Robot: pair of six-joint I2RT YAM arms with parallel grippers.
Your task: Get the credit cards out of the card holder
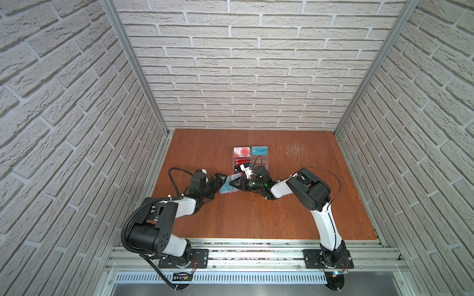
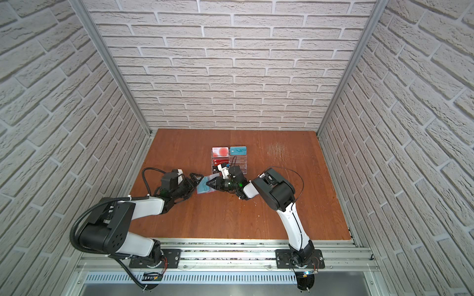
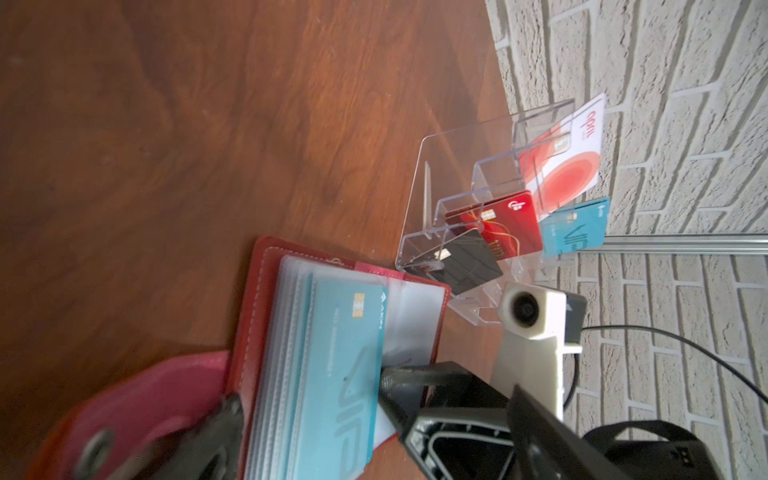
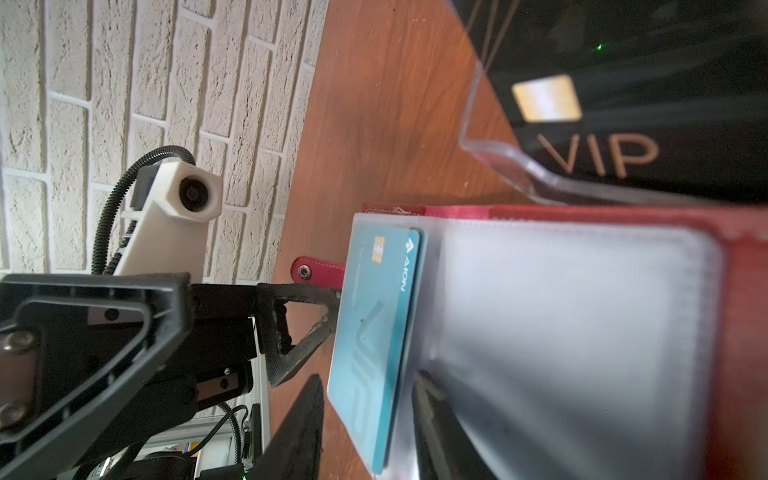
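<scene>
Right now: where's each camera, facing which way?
Top views: above the front rail, looking down at table and back wall; left arm, right arm whole.
Left wrist: on left arm, facing card holder, teal VIP card, acrylic stand; own jaw blurred; right jaws, right wrist camera opposite.
Right wrist: on right arm, facing that card between own parted jaws; left jaws, left wrist camera beyond.
Shared: wrist views see one card from opposite sides.

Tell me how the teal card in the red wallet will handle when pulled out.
The teal card looks thin and flat, so probably stiff and light. Its smooth face may slip when pinched. The clear sleeve looks floppy and might drag along.
</scene>
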